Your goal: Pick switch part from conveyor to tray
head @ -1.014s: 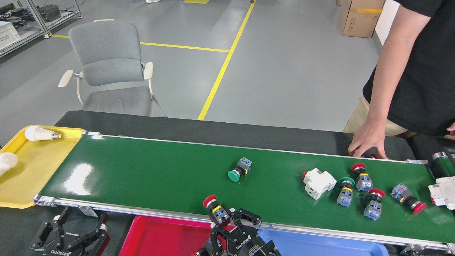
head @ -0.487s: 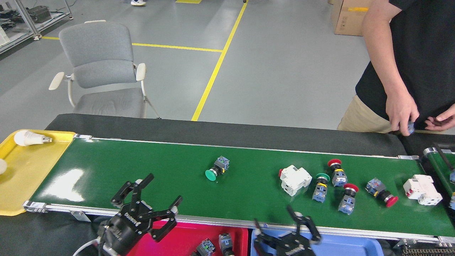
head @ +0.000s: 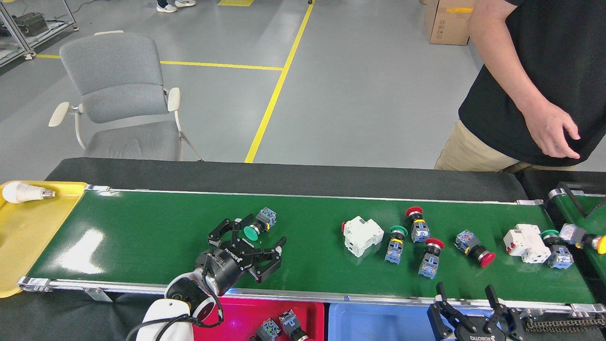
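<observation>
A: What has changed in the last half second?

B: The left pincer (head: pixel 253 237) has come forward from the near rail onto the conveyor (head: pixel 142 227). Its fingers are spread wide apart, and the green-capped switch part (head: pixel 258 225) now lies just at their tips, roughly mid-belt and left of the middle. Nothing is clamped yet.

A: And the part itself?

B: It has drifted leftward with the belt, as has the whole cluster to its right: the white breaker (head: pixel 362 235) and the red-capped switches (head: pixel 416 225) near the far-right stretch.

A: The right pincer?

B: It has dropped back below the near edge; the right pincer (head: pixel 473 315) sits over the blue tray (head: pixel 378 322), fingers apart and empty.

A: So where does the task stand?

B: The red tray (head: pixel 236 317) under the near rail already holds two switch parts (head: pixel 279 327). I judge this the approach for the next pick: the left fingers must close about the switch before the belt carries it past.

A: The person (head: pixel 535 71)?

B: Standing at the far right corner, hand lifted clear of the belt.
</observation>
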You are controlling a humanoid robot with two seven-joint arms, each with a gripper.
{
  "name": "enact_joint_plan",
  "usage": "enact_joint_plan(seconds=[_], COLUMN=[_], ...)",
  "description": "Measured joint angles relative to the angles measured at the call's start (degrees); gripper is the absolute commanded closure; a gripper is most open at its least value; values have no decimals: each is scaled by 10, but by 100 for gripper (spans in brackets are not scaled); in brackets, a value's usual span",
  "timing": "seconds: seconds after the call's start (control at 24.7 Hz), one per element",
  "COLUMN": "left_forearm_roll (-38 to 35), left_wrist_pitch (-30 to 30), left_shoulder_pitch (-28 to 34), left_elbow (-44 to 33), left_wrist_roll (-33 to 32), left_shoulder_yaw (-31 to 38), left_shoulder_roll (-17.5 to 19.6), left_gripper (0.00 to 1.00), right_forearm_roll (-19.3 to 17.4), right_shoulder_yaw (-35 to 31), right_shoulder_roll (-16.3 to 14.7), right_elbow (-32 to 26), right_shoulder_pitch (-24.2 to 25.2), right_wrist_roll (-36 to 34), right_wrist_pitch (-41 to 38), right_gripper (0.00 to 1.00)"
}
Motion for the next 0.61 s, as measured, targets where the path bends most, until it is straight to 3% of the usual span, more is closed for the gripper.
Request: enact_joint_plan(seconds=[0.16, 0.28, 0.41, 0.49, 0.53, 0.57, 0.61], left_forearm_roll=[0, 0, -1, -1, -1, -1, -1], left_wrist_pitch=[6, 47, 78, 86, 88, 89, 91], left_shoulder_pitch=[-14, -38, -68, -73, -73, -73, -73], left_elbow=[41, 89, 137, 157, 164, 168, 169], left_wrist_roll=[1, 2, 11, 26, 31, 34, 36], left_shoulder_yaw=[6, 5, 3, 1, 1, 0, 0], left_shoulder_roll=[2, 2, 4, 13, 16, 19, 21], left_gripper=[2, 7, 18, 32, 46, 65, 73], right_forearm_roll=[4, 6, 7, 7, 7, 7, 7], right_shoulder_yaw=[55, 97, 127, 141, 144, 145, 146], right_shoulder_roll=[-5, -4, 7, 15, 20, 26, 30], right_elbow=[52, 95, 129, 157, 167, 174, 179], right_shoulder_pitch=[-57, -99, -140, -161, -170, -176, -181], right_wrist_roll=[24, 35, 48, 60, 62, 65, 68], right_wrist_pitch=[-1, -2, -3, -2, -2, -2, -1], right_gripper=[0, 0, 0, 3, 11, 28, 45])
